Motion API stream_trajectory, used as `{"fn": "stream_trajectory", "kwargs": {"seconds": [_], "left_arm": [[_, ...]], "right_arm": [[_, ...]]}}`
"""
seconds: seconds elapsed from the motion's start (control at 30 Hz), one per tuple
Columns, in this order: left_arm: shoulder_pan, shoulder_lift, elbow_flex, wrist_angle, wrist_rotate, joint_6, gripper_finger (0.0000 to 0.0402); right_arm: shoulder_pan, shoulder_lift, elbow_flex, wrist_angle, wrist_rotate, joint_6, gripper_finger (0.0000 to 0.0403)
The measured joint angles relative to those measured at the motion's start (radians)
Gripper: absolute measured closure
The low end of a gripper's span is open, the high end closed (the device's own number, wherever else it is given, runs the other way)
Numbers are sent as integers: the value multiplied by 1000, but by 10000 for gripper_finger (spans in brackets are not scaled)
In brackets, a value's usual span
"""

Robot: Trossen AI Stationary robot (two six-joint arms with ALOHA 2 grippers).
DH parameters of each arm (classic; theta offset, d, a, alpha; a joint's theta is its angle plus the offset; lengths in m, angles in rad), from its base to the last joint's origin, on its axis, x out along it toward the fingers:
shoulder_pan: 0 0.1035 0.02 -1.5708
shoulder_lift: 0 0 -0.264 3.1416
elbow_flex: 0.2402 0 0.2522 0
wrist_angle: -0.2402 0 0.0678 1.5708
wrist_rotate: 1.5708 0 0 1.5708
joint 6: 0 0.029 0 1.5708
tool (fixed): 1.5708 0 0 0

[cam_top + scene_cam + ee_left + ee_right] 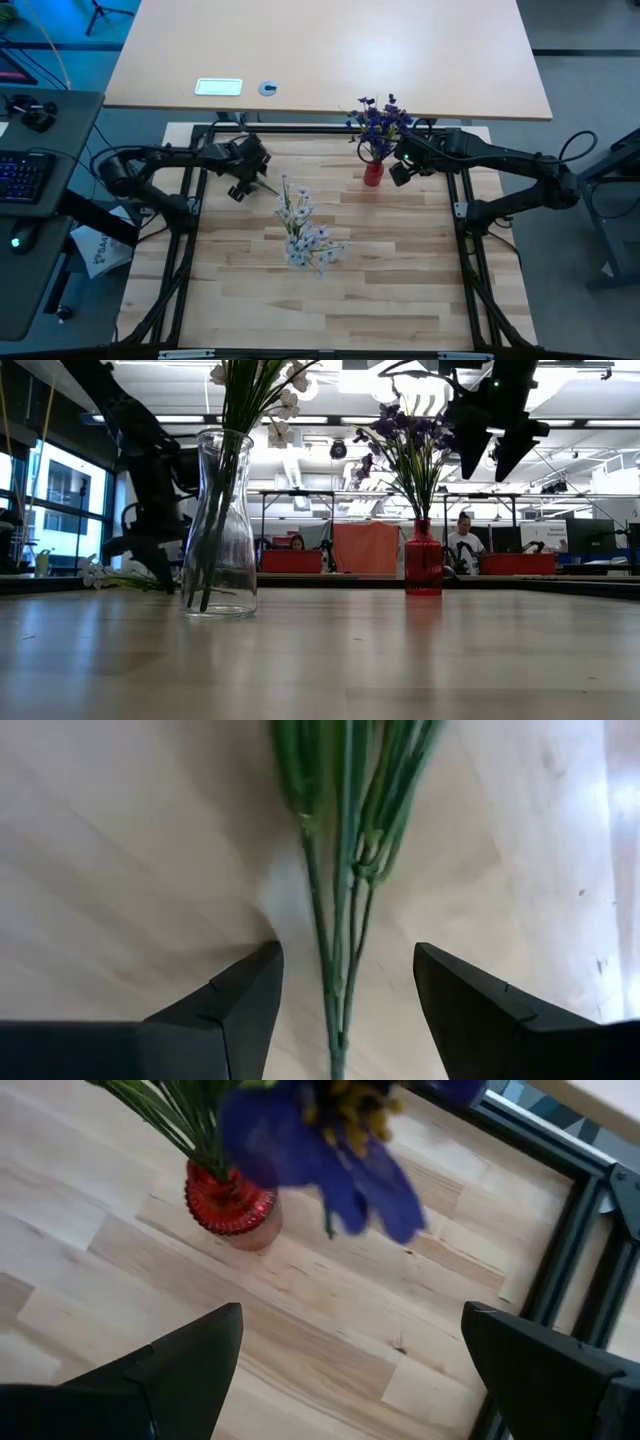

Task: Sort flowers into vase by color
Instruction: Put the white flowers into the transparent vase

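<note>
Wooden table (400,290) bounded by a black frame (320,130), with bare boards across its near half and along both sides. Clear glass vase (220,525) at the table's middle, holding white flowers (305,238) on thin green stems; in the high view the vase itself is hard to make out beneath the blossoms. Small red vase (373,173) near the far edge, right of centre, holding dark purple-blue flowers (380,118) that spread above its neck. Left gripper (243,187) set low over the boards just left of the white flowers, fingers released and standing either side of a green stem (338,950) without touching it. Right gripper (402,168) raised just right of the red vase, fingers spread wide, grasping nothing, purple blossoms close before it.
</note>
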Motion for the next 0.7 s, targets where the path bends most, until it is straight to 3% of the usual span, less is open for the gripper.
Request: {"fn": "stream_trajectory", "kwargs": {"seconds": [0.23,0.33,0.53,0.7], "left_arm": [[44,77,13,-20,52,22,207],[69,77,13,-49,62,24,248],[94,73,6,-49,38,90,384],[95,50,-1,7,-24,238,392]], "right_arm": [[1,0,0,13,-69,26,29],[7,0,0,13,-92,36,29],[23,0,0,17,-93,45,29],[23,0,0,18,-92,43,29]]}}
